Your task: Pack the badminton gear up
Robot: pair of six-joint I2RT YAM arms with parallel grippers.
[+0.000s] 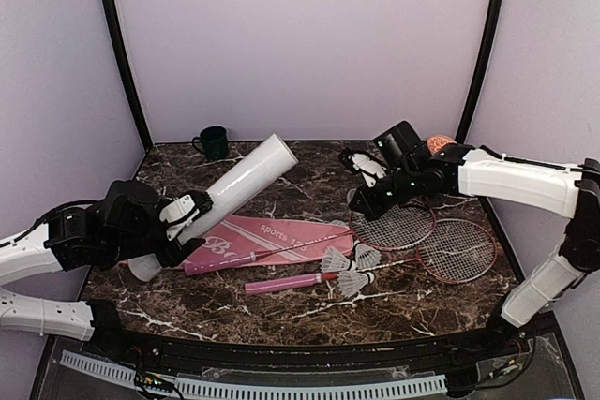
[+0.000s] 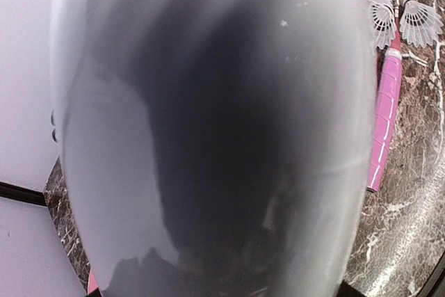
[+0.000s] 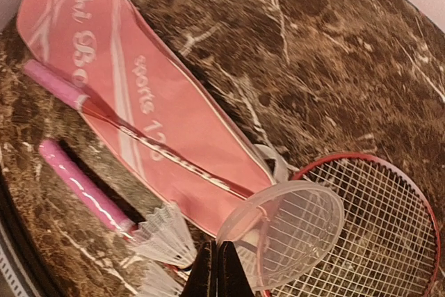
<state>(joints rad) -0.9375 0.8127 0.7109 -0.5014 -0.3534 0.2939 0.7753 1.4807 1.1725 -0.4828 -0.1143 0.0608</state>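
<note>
- At nine o'clock, left gripper (image 1: 186, 215) clamps the white tube (image 1: 246, 180), tilted toward one o'clock.
- At two o'clock, right gripper (image 3: 217, 261) pinches a clear lid (image 3: 288, 231) above a racket (image 3: 379, 220).

tube (image 1: 242, 180): white | lid (image 3: 285, 231): translucent | bag (image 1: 253, 236): pink, white lettering | rackets (image 1: 459, 250): red frames, pink handles | table (image 1: 309, 180): brown marble, white veins

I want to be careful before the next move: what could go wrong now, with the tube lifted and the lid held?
1. The left gripper holds the white tube tilted, near its lower end; the free end could swing toward the green mug.
2. The right gripper seems to pinch the clear lid only at its rim; it may slip onto the rackets.
3. The three shuttlecocks lie on the table; capping now would leave them out.
</note>
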